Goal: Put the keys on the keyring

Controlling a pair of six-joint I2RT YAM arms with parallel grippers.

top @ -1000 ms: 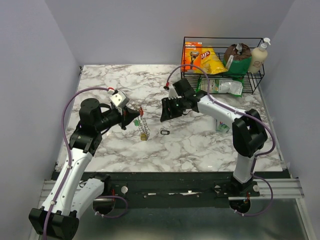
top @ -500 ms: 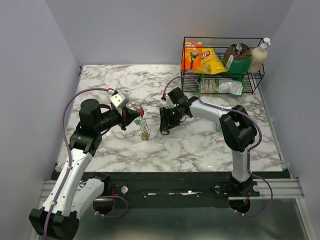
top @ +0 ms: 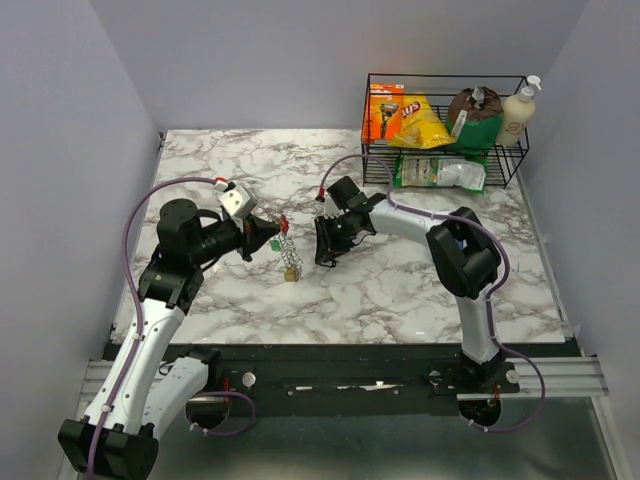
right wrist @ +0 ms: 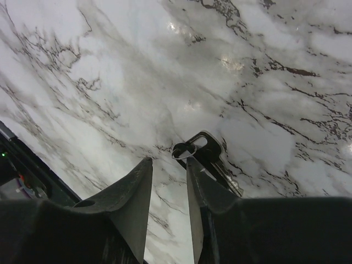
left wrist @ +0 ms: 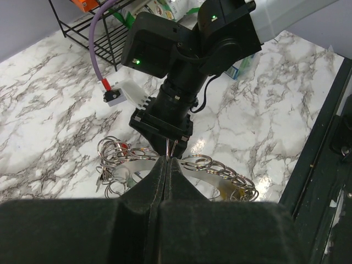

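Left gripper (left wrist: 166, 164) clenched tight on the keyring (left wrist: 201, 162), the two fingers pressed together with a thin wire caught at the tips. Loops of silvery coil fan out on both sides of the grip. From above, the keyring hangs as a short chain off the left gripper, out over the left-centre of the marble table (top: 400, 290). Its yellow-gold piece (top: 288, 272) is at the lower end, at or just above the surface; contact not clear. One key with a red head (top: 284, 222) sits at the upper end of the coil. Other keys too small to pick out among the loops. Right gripper (right wrist: 168, 162) is tipped steeply down close to the table, just beside the keyring on its right and not touching it. Its fingers are parted by a narrow gap with only bare marble between them, nothing grasped. A small dark-headed key (right wrist: 212, 157) with a little ring lies flat on the table just past the fingertips, nearest the right-hand finger. A wire basket (top: 445, 76) of groceries stands at the far right corner, well apart from both arms.
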